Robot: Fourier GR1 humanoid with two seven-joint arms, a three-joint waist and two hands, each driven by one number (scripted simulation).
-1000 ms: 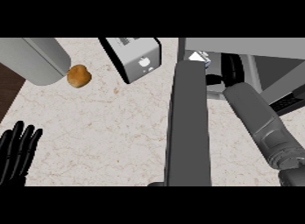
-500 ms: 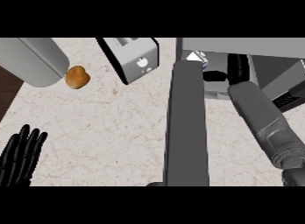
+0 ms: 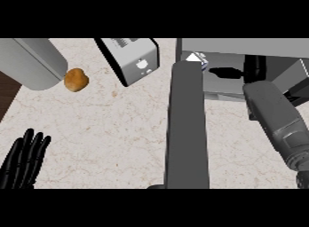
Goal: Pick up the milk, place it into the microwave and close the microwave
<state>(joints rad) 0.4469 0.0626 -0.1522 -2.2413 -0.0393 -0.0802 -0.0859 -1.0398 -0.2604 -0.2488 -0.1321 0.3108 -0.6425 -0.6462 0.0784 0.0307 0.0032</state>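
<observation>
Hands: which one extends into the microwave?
The right hand, at the view's right, extends into the microwave; the left hand rests open at the lower left, far from it.

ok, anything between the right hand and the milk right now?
Nothing solid that I can see. The milk shows at the left edge of the microwave, just past the open door; the right hand is to its right in the opening. Between them are only the hand's own black fingers.
</observation>
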